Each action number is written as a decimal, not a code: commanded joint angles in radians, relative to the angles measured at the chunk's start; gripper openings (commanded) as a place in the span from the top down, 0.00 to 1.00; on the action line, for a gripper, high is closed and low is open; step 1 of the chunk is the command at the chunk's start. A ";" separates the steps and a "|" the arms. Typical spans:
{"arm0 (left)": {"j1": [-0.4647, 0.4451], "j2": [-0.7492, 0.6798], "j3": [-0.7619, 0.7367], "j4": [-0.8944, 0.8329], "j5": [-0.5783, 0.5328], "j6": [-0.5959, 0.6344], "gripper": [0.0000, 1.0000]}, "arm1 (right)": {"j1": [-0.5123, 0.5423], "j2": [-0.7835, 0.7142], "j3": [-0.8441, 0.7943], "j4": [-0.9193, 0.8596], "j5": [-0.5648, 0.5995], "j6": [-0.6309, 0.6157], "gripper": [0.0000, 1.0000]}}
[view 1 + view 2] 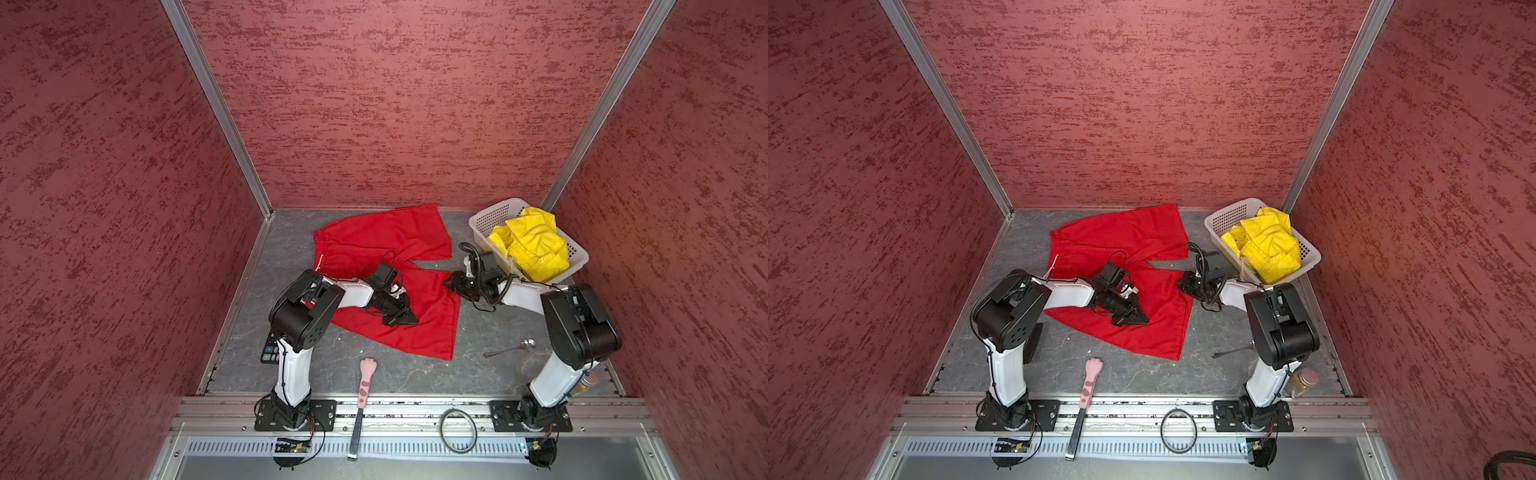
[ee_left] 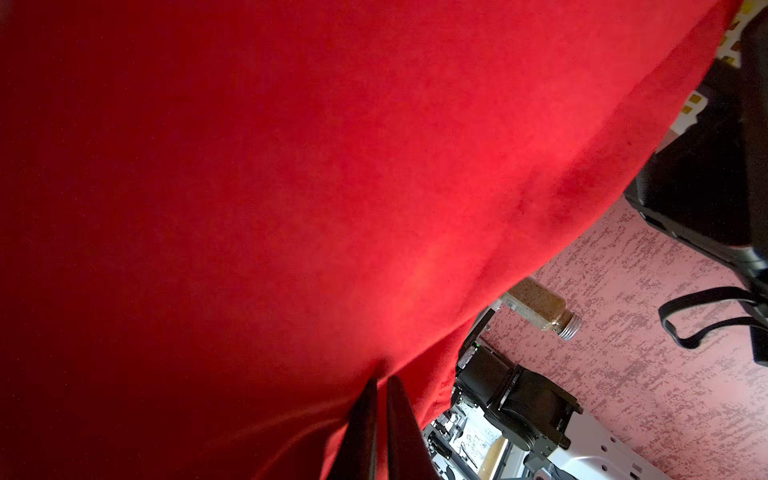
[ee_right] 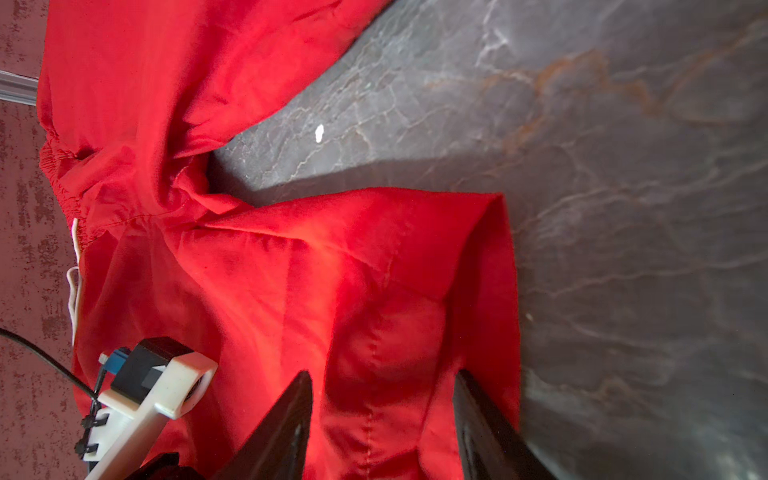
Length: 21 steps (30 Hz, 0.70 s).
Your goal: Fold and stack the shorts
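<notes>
Right wrist view: unfolded red shorts (image 3: 270, 270) are clamped by the left end effector (image 1: 411, 319); the right end effector (image 3: 382, 374) is held apart. Yellow shorts (image 1: 536, 245) are heaped in the basket (image 1: 490, 216).

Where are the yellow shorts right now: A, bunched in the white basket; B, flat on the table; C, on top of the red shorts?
A: the yellow shorts lie crumpled inside the white basket, apart from the red shorts spread on the table.
</notes>
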 commanded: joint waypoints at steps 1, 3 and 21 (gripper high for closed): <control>-0.023 0.137 -0.080 -0.218 -0.277 0.016 0.89 | 0.002 -0.007 0.001 0.003 0.018 0.009 0.43; -0.023 0.136 -0.080 -0.220 -0.278 0.018 0.89 | 0.002 0.014 0.004 0.034 0.004 0.022 0.43; -0.019 0.137 -0.099 -0.187 -0.270 0.011 0.89 | -0.013 0.008 0.208 -0.169 0.137 -0.027 1.00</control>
